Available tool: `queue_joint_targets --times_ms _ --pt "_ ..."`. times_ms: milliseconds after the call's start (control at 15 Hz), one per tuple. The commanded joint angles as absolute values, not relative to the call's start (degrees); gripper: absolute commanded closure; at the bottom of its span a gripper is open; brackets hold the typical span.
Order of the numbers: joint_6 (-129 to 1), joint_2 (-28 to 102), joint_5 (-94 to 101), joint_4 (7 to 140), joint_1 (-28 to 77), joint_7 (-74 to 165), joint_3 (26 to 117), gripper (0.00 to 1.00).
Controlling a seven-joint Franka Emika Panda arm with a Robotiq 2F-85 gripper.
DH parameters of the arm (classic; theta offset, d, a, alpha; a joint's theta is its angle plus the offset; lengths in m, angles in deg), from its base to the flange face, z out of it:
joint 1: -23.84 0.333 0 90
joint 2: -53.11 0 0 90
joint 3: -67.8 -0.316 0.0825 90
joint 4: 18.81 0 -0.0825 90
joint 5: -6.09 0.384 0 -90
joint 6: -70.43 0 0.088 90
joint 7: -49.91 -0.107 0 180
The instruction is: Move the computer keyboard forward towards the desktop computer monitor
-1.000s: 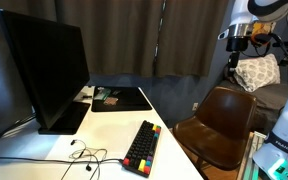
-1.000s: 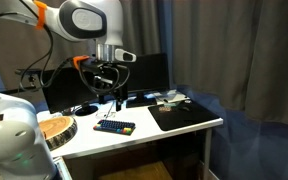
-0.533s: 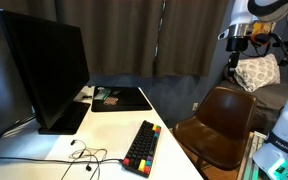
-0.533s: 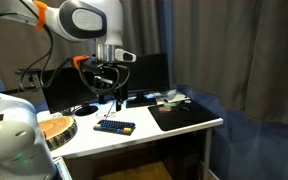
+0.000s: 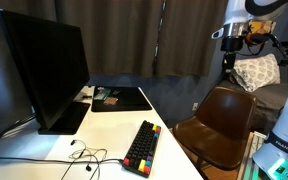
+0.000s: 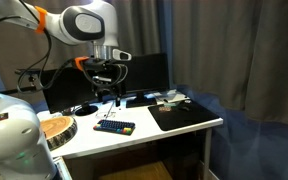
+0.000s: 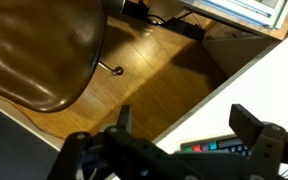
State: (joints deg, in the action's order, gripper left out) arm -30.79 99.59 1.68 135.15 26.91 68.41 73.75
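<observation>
White desk (image 5: 112, 128) bears long black computer keyboard (image 5: 142, 147) with red-yellow-green edge keys.

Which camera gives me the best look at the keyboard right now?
An exterior view shows the computer keyboard whole, near and unblocked, with its coloured strip clear. In an exterior view taken from farther off it is small and hard to read. The wrist view catches only a sliver of it at the bottom edge.
</observation>
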Motion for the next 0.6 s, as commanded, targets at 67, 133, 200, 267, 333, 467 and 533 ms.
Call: queue_joint_targets --times_ms 67,133,200,267,333,467,533 --pt "-40.82 87.89 4.46 132.35 34.41 62.74 64.82 0.0" --pt "-43.97 84.84 3.89 131.84 35.04 60.12 62.47 0.0" --pt "-46.26 82.12 3.39 131.21 35.47 58.14 60.93 0.0" --pt "-48.64 79.49 3.38 130.81 35.64 55.97 59.68 0.0" --pt "-50.6 77.36 3.06 130.66 35.52 53.66 58.4 0.0" --pt "-54.93 74.3 4.05 131.53 35.7 49.9 56.94 0.0" --pt "-57.71 72.67 4.49 132.16 35.77 48.65 56.63 0.0"
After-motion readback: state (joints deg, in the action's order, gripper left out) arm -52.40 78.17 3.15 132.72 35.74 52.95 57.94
